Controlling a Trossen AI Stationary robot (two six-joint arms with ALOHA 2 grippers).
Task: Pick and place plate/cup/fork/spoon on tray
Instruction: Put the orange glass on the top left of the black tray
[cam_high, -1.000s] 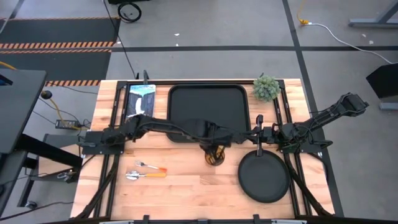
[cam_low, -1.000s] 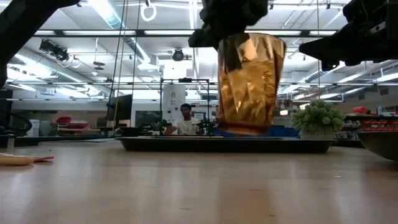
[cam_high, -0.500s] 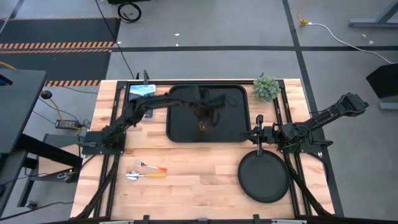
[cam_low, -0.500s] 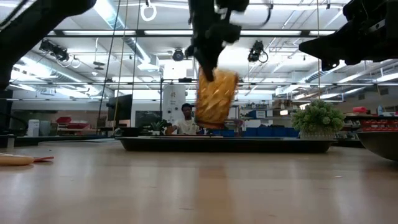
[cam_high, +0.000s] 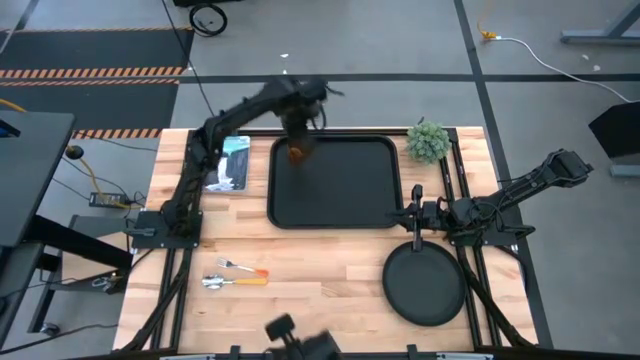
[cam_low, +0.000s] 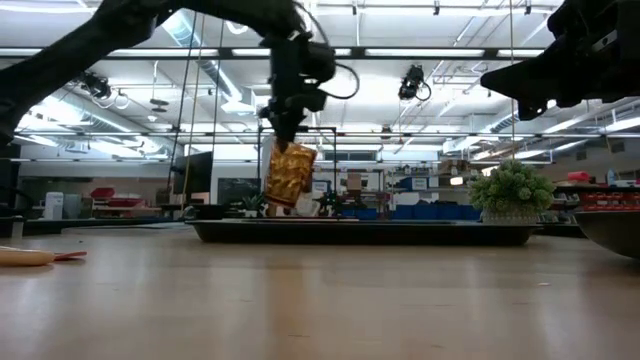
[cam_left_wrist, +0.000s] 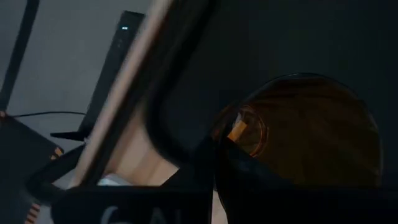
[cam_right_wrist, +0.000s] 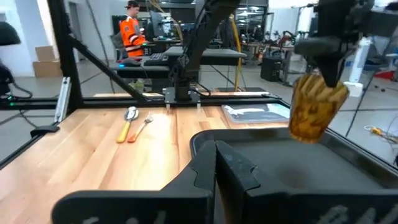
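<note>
My left gripper is shut on the amber-brown cup and holds it in the air over the far left corner of the black tray. The cup also shows in the low view and the right wrist view. The round black plate lies flat on the table near the right front. The fork and the spoon lie side by side at the left front. My right gripper is shut and empty, between the tray and the plate. My left gripper holds the cup by its rim, coming from above with the fingers pointing down. The wrist view looks into the cup's mouth beside the dark finger. The cup hangs tilted below the fingers, lifted clear of the tray.
A small green potted plant stands at the tray's far right corner. A blue-white picture card lies left of the tray. A blurred dark object shows at the table's near edge. A person stands in the room beyond.
My left gripper has carried the cup from just in front of the tray's near edge, up and across the tray toward the table's far left, to the tray's far left corner. The cup has stayed in the hold, clear of the tray, and now hangs tilted.
</note>
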